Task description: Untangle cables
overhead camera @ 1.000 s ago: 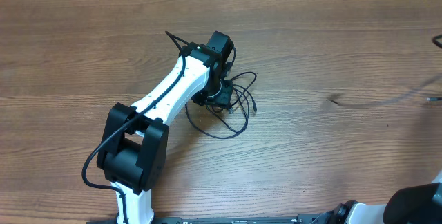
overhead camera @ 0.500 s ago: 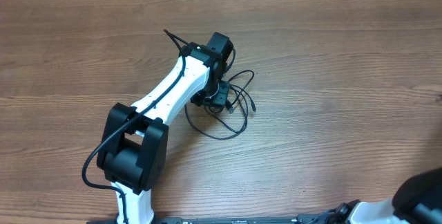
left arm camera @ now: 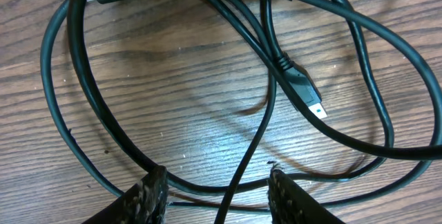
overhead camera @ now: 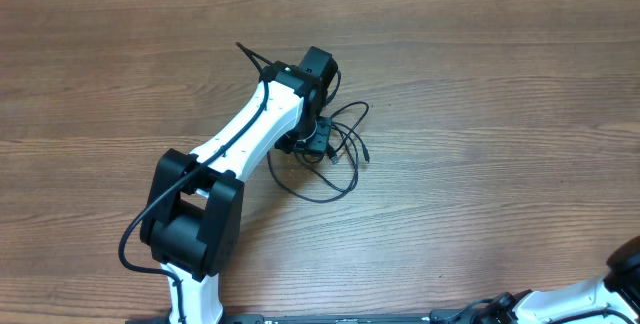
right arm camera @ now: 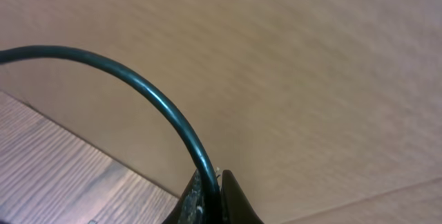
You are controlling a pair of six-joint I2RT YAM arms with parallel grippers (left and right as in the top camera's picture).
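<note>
Early to mid task, I'd say. Most of the cables [overhead camera: 338, 154] lie in one loose heap left of the table's [overhead camera: 480, 84] centre, loops crossing each other, with one small metal-tipped plug [left arm camera: 304, 92] lying inside the loops. Nothing there looks separated yet.

The left claw [left arm camera: 217, 198] is low over the heap and released. Its fingers [left arm camera: 148, 195] stand apart on either side of a thin strand, not pinching it.

The right claw [right arm camera: 208, 195] is clenched on a single black cable [right arm camera: 148, 86] that arcs up and away from the tips. The right arm [overhead camera: 625, 274] sits at the near right corner, well apart from the heap. Can't tell where that cable's far end goes, so maybe one cord is out and maybe not.

Left to do: lift strands out of the heap one at a time and lay them apart.

The surface is wood-grain brown laminate, matte, bare apart from the cords. A plain tan, cardboard-like backdrop stands behind it, blurred in the right wrist view.
</note>
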